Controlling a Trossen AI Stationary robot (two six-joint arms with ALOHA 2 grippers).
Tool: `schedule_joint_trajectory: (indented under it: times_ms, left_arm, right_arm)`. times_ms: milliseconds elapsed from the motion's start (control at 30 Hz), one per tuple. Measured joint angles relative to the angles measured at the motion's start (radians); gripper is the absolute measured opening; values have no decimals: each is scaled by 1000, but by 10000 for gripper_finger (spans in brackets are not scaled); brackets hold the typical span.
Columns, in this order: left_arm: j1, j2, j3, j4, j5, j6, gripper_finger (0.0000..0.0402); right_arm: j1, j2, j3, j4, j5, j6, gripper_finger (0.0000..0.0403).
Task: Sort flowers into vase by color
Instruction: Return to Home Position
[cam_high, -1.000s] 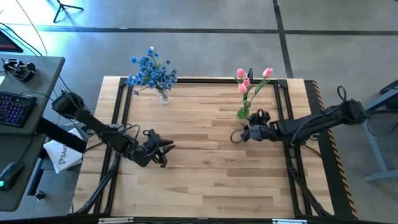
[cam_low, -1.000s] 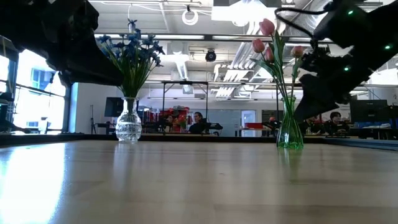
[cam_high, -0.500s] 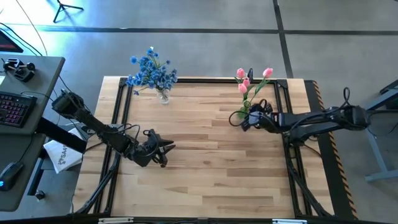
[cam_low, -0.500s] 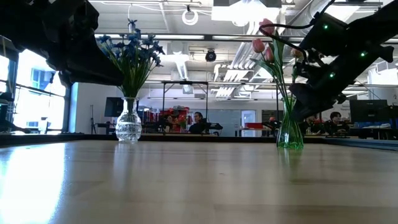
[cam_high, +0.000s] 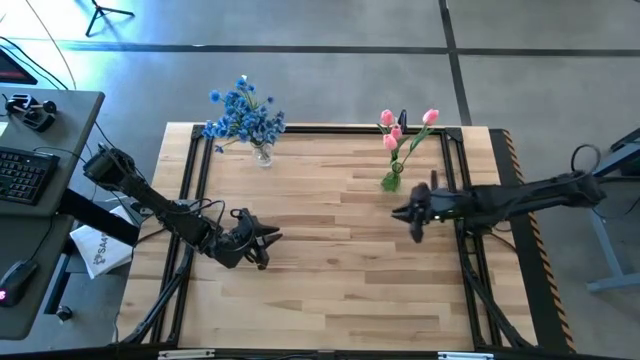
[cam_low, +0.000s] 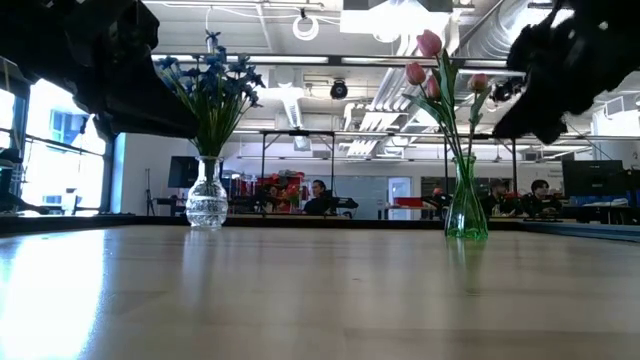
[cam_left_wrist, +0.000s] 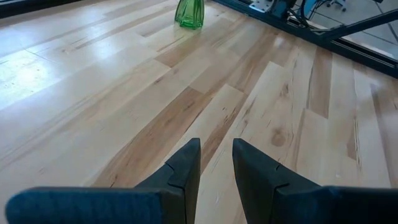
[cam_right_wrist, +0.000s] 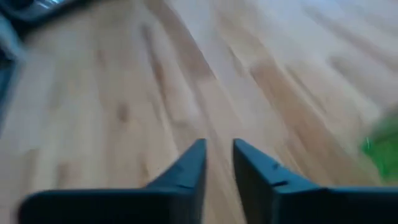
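Observation:
Blue-blossomed flowers (cam_high: 243, 112) stand with their stems in a clear vase (cam_high: 262, 154) at the table's far left; the low view shows the blue flowers (cam_low: 210, 82) and clear vase (cam_low: 206, 204) too. Four pink tulips (cam_high: 405, 126) stand in a green vase (cam_high: 391, 181) at the far right, seen again as tulips (cam_low: 428, 60) and green vase (cam_low: 466, 212). My right gripper (cam_high: 413, 216) hovers just near of the green vase, fingers close together and empty (cam_right_wrist: 219, 146). My left gripper (cam_high: 264, 240) waits at mid-left, slightly open and empty (cam_left_wrist: 216, 146).
A black frame rail (cam_high: 195, 170) runs along the table's edges. Bare wood lies between the two grippers and toward the near edge (cam_high: 330, 300). A desk with a keyboard (cam_high: 20, 175) stands left of the table. People sit far behind in the room (cam_low: 318, 198).
My right gripper first moved toward the green vase, then drew back toward the near edge, rose and turned about its wrist. Vases and flowers stayed where they were.

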Motion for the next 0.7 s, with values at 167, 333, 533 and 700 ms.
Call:
schedule_joint_trajectory:
  times_ms: [167, 333, 533, 700]
  left_arm:
    - [0, 0, 0, 0, 0, 1, 80]
    - [0, 0, 0, -1, -19, 2, 80]
    - [19, 0, 0, 0, -26, 6, 80]
    - [48, 1, 0, 73, -25, 90, 80]
  right_arm:
    - [29, -221, 0, 0, -27, -107, 9]
    - [35, -384, 0, 1, -126, -205, 15]
    - [35, -487, 0, 22, -184, -310, 4]
    - [35, -532, -77, 192, -267, -371, 1]
